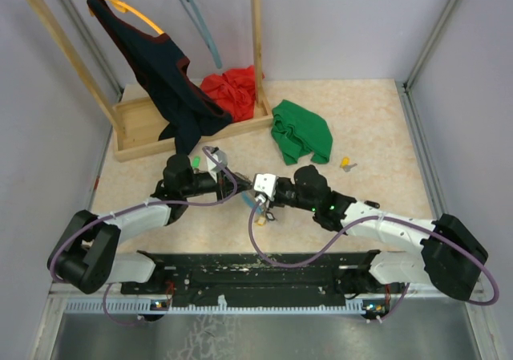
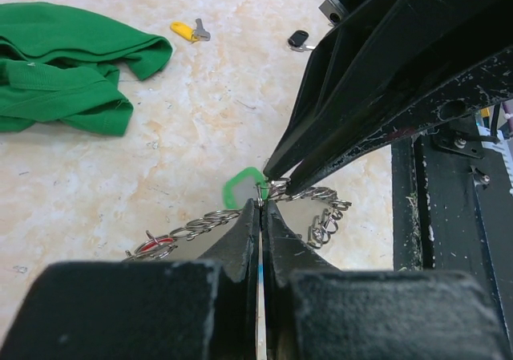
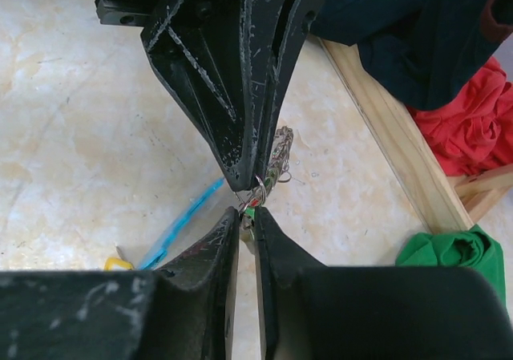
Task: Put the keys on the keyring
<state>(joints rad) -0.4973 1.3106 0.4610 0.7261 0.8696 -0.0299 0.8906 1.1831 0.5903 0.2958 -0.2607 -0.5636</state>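
Observation:
My left gripper (image 2: 263, 204) is shut on the thin wire of the keyring (image 2: 200, 222), whose small steel rings trail off to either side. Its light-blue segment (image 3: 180, 224) hangs below, above the table. Tip to tip against it, my right gripper (image 3: 247, 214) is closing right at a small ring held in the left fingertips (image 3: 240, 171). In the top view both grippers (image 1: 232, 181) (image 1: 258, 196) meet over the middle of the table. A yellow-tagged key (image 1: 346, 164) lies on the table to the right.
A green cloth (image 1: 300, 131) lies behind the grippers. A wooden clothes rack (image 1: 192, 127) stands at the back left, with a dark garment (image 1: 164, 71) and a red cloth (image 1: 232, 87). A small black fob (image 2: 298, 38) lies near the yellow-tagged key (image 2: 186, 31).

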